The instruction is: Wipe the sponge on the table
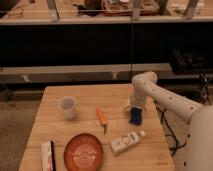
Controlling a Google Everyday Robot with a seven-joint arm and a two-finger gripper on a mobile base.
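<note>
Camera view, nearest things first: a red plate [83,151] and a small box [47,154] sit at the near edge of the table [55,131]. A white bottle [125,142] lies on its side to their right. Farther in, a carrot [102,118] lies mid-table and a cup [67,107] stands to its left.

The sponge [136,117] rests flat on the table's right side, well apart from the carrot. Its long side seems to run from the near edge towards the far one (slightly tilted, hard to fix). The jaws stand over its far end at the tip of the arm [165,97], which reaches in from the right. So the sponge lies directly under the jaws and a little nearer than them.

Whether the jaws are open, closed or gripping the sponge I cannot tell, because the wrist hides the contact. The scene fits a wipe about to run as well as one just ended. Behind the table stands a dark shelf [75,45].
</note>
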